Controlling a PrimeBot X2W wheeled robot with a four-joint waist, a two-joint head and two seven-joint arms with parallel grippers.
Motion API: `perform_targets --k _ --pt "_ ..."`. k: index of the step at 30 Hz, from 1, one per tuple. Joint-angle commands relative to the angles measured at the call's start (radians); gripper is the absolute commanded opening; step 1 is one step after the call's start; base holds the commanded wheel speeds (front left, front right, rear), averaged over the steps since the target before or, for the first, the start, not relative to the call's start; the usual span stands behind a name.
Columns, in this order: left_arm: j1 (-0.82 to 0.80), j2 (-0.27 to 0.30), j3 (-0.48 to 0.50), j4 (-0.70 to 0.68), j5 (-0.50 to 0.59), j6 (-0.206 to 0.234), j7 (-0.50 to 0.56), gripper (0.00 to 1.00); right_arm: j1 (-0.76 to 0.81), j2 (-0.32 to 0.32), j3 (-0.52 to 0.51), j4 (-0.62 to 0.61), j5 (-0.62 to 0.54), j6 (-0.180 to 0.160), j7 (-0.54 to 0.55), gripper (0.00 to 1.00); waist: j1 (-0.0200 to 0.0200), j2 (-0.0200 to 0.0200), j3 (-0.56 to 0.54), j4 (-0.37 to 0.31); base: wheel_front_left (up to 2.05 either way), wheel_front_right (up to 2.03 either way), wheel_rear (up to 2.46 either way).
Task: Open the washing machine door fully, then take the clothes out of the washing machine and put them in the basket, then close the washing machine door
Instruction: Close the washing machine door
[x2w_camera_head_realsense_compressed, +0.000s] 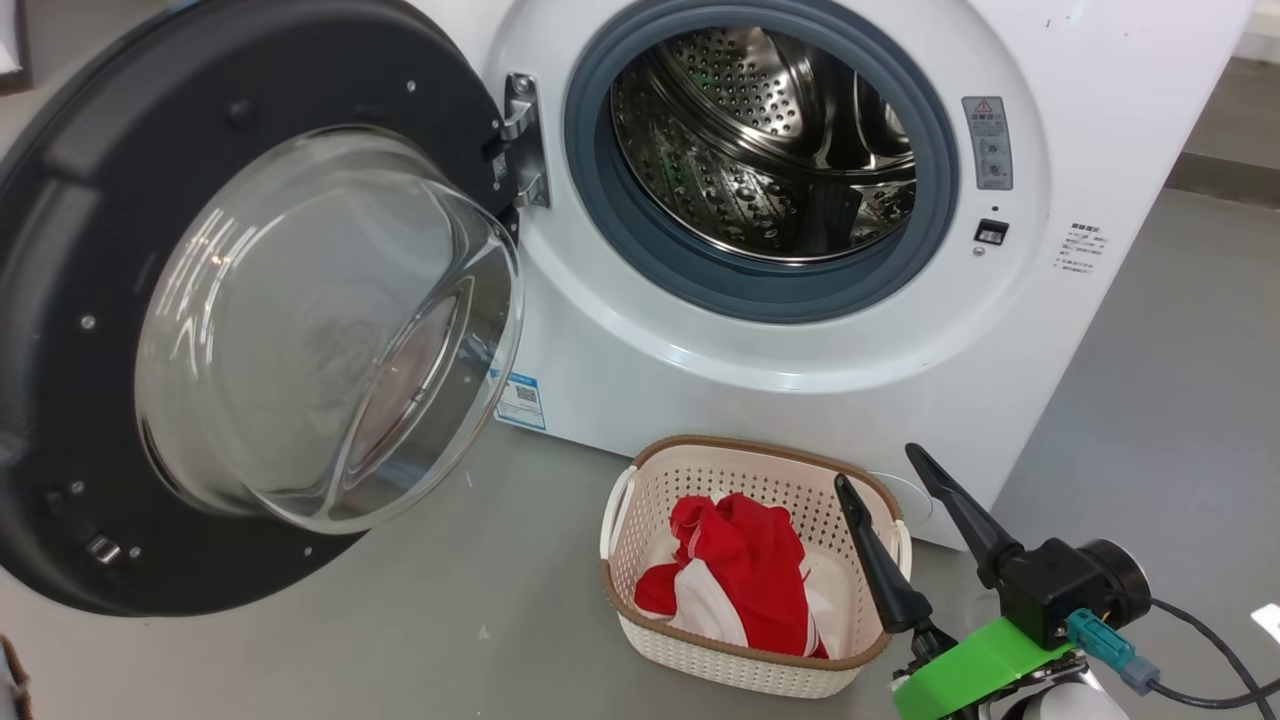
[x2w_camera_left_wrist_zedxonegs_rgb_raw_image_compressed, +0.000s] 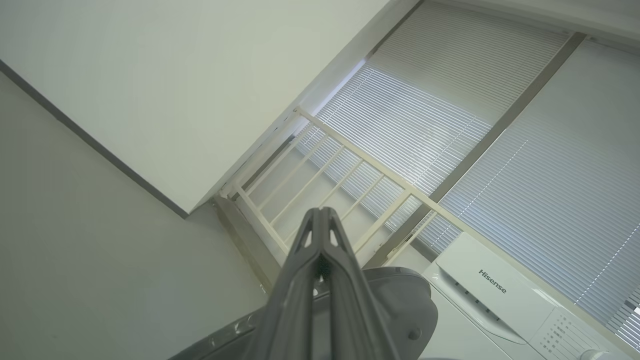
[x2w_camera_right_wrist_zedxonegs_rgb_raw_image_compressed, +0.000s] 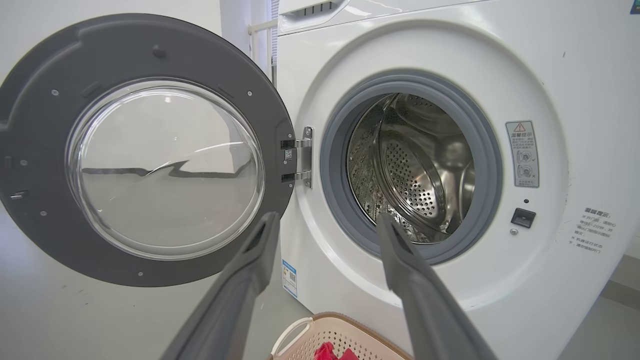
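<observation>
Red-and-white clothes (x2w_camera_head_realsense_compressed: 745, 570) sit in the cream perforated plastic basket (x2w_camera_head_realsense_compressed: 640, 625) on the floor (x2w_camera_head_realsense_compressed: 450, 600) by the white front-loading washing machine (x2w_camera_head_realsense_compressed: 800, 400), right gripper (x2w_camera_head_realsense_compressed: 875, 464) spread, left gripper (x2w_camera_left_wrist_zedxonegs_rgb_raw_image_compressed: 320, 212) pressed together, so next I'd swing the black-rimmed glass door (x2w_camera_head_realsense_compressed: 60, 300) shut.

My right gripper (x2w_camera_head_realsense_compressed: 875, 465): fingers spread wide apart. Basket (x2w_camera_head_realsense_compressed: 640, 470) just to its left, one finger crossing in front of its rim; red clothes (x2w_camera_head_realsense_compressed: 745, 570) heaped inside. Washing machine (x2w_camera_head_realsense_compressed: 700, 380) right beyond the fingertips, steel drum (x2w_camera_head_realsense_compressed: 760, 150) exposed. Door (x2w_camera_head_realsense_compressed: 60, 300) swung open, well off to the left.
</observation>
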Motion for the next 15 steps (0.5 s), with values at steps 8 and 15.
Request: perform_targets --k 8,15 --pt "-0.257 0.152 0.101 0.372 -0.167 -0.028 0.143 0.00 -0.022 0.001 0.035 -0.014 0.002 0.005 -0.006 1.00 -0.0001 0.0000 0.006 -0.037 0.00 0.00 0.00" --pt "-0.332 0.247 0.092 0.593 -0.219 -0.011 0.333 0.00 -0.028 0.001 0.045 -0.005 -0.001 0.005 -0.006 1.00 -0.0001 0.0000 0.007 -0.073 0.00 0.00 0.00"
